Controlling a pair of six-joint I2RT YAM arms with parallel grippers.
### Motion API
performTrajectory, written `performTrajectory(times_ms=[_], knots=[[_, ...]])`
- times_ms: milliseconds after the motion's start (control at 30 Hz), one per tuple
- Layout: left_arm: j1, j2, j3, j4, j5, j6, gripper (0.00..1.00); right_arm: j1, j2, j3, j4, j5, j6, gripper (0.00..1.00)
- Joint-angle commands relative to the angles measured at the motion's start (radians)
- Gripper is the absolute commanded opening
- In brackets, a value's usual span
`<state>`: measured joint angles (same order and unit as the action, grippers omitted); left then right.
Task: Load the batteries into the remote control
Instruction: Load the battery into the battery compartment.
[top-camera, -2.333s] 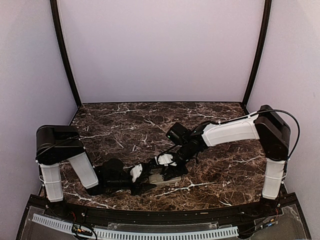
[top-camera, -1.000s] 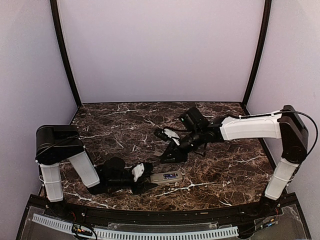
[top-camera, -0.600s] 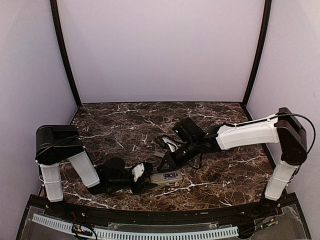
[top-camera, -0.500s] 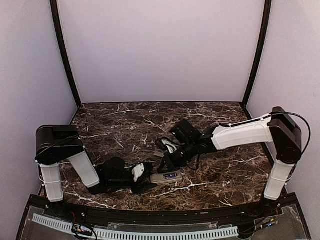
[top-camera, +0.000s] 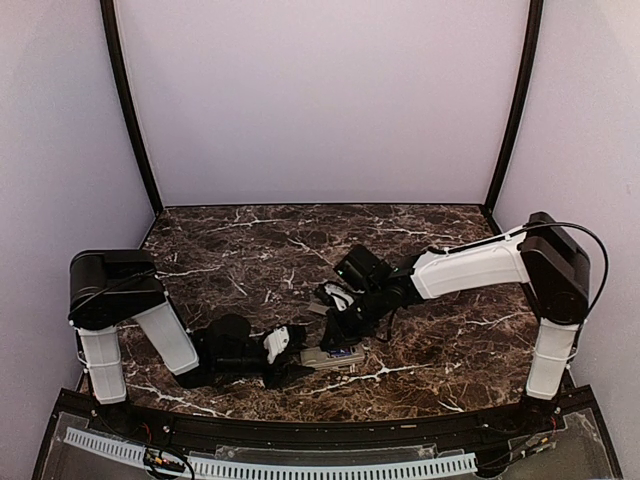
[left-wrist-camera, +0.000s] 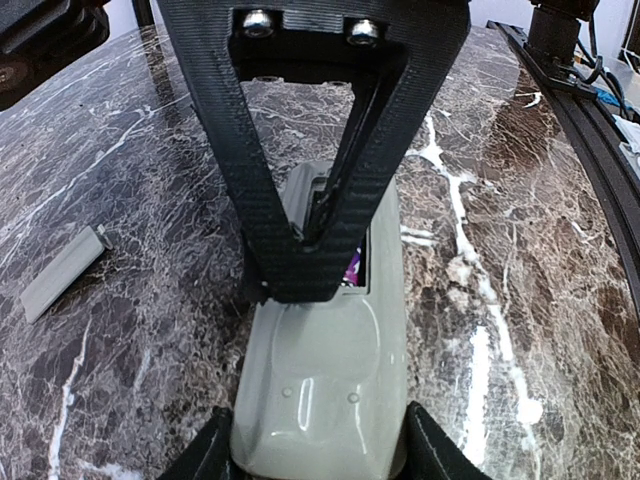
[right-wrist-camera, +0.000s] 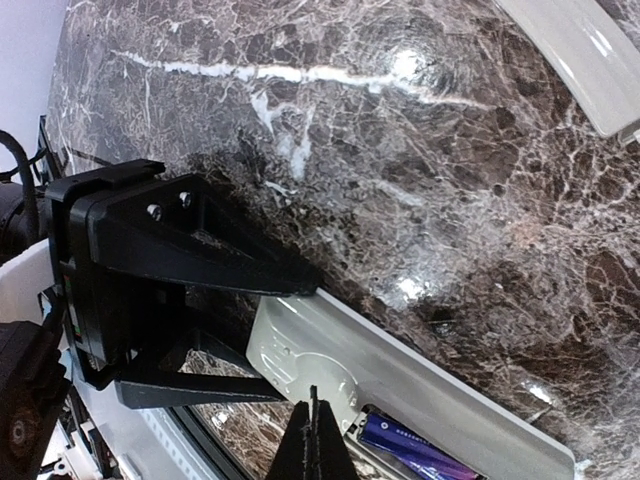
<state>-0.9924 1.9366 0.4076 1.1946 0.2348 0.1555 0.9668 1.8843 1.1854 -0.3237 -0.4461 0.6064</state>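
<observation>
The right gripper (right-wrist-camera: 313, 405) has dropped back from mid-table to the grey-beige oblong plastic remote control (left-wrist-camera: 330, 380) — its jaws pressed shut, empty, tips over the open bay where a slim blue-purple cylindrical battery (right-wrist-camera: 415, 452) lies. The left gripper (left-wrist-camera: 320, 455) clamps the remote's near end on the dark marbled table (left-wrist-camera: 520, 250); a flat grey rectangular cover (left-wrist-camera: 62, 272) lies apart

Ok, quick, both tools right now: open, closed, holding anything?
Left tool: closed on the remote control.
Right tool: closed, holding nothing, tips at the remote control.
</observation>
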Motion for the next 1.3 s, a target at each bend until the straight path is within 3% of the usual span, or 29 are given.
performTrajectory(times_ms=[0, 1000, 1267], knots=[[-0.006, -0.01, -0.004, -0.095, -0.008, 0.021, 0.36, -0.004, 0.024, 0.005, -0.034, 0.034, 0.004, 0.0], [-0.005, -0.013, -0.004, -0.107, -0.008, 0.026, 0.34, -0.077, 0.034, -0.153, -0.033, 0.086, 0.021, 0.0], [-0.005, -0.016, -0.001, -0.113, -0.009, 0.024, 0.34, -0.092, -0.027, -0.082, -0.014, -0.038, -0.051, 0.0]])
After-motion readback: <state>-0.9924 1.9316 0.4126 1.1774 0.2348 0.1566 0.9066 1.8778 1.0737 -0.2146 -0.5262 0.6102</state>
